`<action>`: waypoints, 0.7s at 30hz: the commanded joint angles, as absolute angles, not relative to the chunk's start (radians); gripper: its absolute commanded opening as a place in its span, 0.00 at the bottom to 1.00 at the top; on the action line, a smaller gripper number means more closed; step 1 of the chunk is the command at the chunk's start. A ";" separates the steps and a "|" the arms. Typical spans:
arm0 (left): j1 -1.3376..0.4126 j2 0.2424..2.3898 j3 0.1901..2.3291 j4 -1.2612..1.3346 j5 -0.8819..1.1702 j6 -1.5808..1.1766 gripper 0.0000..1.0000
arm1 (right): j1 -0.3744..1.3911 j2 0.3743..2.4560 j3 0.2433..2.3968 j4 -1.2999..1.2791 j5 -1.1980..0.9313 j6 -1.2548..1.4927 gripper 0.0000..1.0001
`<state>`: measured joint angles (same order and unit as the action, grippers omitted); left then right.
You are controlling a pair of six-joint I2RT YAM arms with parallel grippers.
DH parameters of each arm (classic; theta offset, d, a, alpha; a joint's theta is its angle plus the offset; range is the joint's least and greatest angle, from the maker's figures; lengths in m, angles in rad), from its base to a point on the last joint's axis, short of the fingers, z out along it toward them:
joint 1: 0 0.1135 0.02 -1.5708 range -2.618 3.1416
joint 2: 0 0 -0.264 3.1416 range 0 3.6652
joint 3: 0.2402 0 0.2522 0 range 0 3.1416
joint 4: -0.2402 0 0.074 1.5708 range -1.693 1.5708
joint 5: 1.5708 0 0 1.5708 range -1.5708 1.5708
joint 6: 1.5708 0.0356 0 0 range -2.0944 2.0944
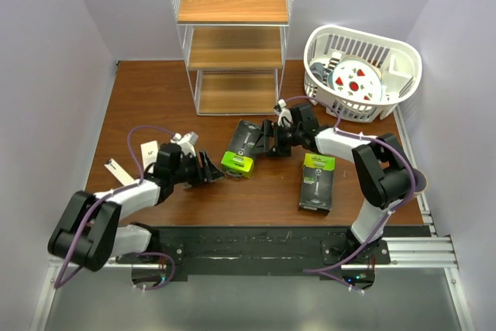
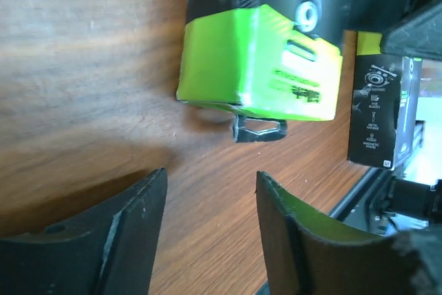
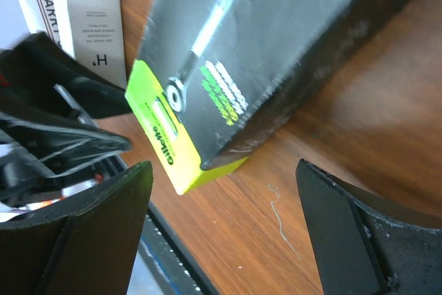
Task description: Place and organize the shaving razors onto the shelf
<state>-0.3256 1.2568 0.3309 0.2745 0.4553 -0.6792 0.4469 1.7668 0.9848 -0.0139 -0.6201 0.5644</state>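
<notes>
While both hands sit spread and holding nothing, every razor in view is on the bench, not on the shelf.

Left hand: fingers apart, low over the wood, aimed at the lime-green end of the centre pack. There's a clear gap between fingertips and pack.

Right hand: fingers wide apart, at the black end of the same pack, on the opposite side from the left hand. In the wrist view the pack is ahead of the fingertips, not between them. Cannot tell whether it touches at that end.

Centre pack lies just in front of the shelf's bottom tier, lime end toward the arms.

Second pack lies flat on the bench to the right, lime end toward the shelf, apart from both hands.

Two white cartons sit on the bench's left side, beside the left arm.

White basket with a round patterned plate inside stands right of the shelf.
</notes>
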 commanded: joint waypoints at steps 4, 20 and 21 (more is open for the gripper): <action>-0.339 1.434 0.359 0.566 0.518 -0.799 0.53 | 0.451 1.816 0.950 0.185 -0.641 0.730 0.90; -0.396 1.612 0.434 0.810 0.594 -0.902 0.22 | 0.449 1.875 0.896 0.173 -0.666 0.913 0.96; -0.396 1.612 0.442 0.813 0.604 -0.911 0.19 | 0.449 1.875 0.890 0.173 -0.667 0.923 0.96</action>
